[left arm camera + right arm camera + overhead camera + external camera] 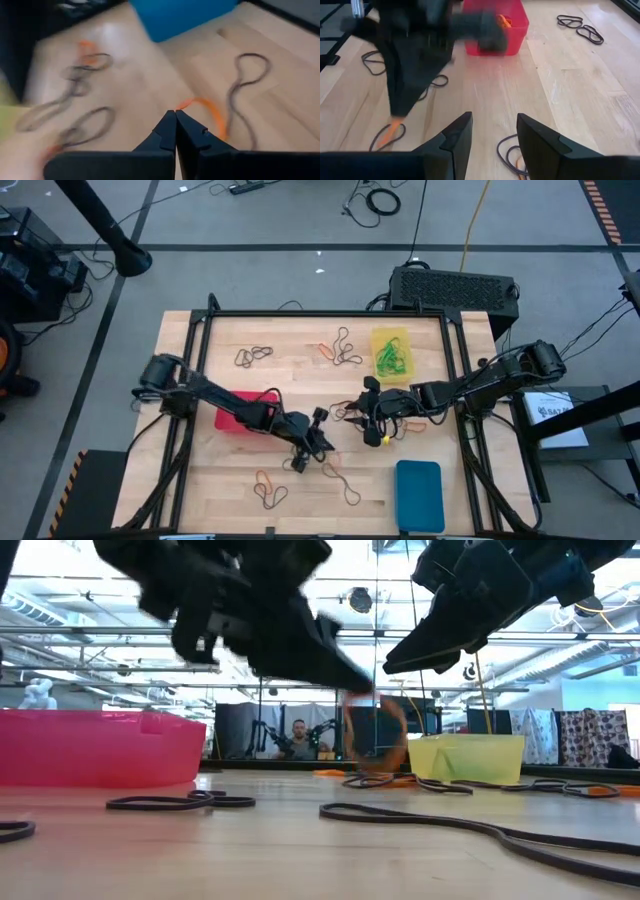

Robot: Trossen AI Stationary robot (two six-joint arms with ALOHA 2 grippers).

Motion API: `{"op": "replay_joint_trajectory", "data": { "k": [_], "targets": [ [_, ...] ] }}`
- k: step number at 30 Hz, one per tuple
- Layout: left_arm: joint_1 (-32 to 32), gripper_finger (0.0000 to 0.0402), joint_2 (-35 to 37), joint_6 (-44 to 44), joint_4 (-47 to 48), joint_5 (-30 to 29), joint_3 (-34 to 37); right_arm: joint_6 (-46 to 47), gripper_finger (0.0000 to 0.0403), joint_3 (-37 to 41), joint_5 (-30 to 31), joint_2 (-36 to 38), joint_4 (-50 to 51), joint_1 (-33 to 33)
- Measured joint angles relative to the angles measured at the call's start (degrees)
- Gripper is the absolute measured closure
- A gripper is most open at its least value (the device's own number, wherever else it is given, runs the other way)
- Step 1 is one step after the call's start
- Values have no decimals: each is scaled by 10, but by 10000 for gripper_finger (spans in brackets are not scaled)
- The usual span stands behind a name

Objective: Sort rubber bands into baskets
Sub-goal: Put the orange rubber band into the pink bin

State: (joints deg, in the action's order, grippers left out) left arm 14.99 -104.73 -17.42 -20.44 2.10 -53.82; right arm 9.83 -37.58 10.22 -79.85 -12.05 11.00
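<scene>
My left gripper (322,442) hangs over the middle of the table, shut on an orange rubber band (202,106); the band also shows below its tip in the low view (376,740). The red basket (243,411) stands just to its left, with orange bands (503,20) inside. Green bands (393,360) lie in the yellow basket (391,336) at the far right, and the blue basket (418,495) is at the near right. My right gripper (493,131) waits open above loose bands (392,423) right of centre. My left gripper pinches the orange band at one point of its loop (181,106) between the very ends of its two fingers. The fingers slant down toward the table's right. The band hangs below them as a slack loop (378,755); whether its lower end is clear of the table, I cannot tell.
Loose dark and orange bands lie at the far left (253,357), far middle (341,350) and near the front edge (270,487), (343,483). A long dark band (248,82) lies by the held one. A black frame (330,313) edges the table.
</scene>
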Motion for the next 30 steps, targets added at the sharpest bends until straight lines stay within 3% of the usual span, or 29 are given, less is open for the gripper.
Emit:
{"op": "replay_joint_trajectory", "data": {
  "k": [6, 14, 18, 23, 30],
  "targets": [
    [13, 399, 116, -4, 183, -142, 0, -2, 255, 0, 0, 0, 4, 0],
    [33, 400, 244, 160, 493, -255, 0, -31, 255, 0, 0, 0, 3, 0],
    [33, 400, 279, 295, 672, -259, 0, -49, 255, 0, 2, 0, -5, 0],
    [32, 400, 287, 443, 826, -257, 0, -65, 255, 0, 3, 0, -16, 0],
    [32, 386, 287, 496, 835, -249, 0, -78, 255, 0, 2, 0, -29, -1]
  ]
}}
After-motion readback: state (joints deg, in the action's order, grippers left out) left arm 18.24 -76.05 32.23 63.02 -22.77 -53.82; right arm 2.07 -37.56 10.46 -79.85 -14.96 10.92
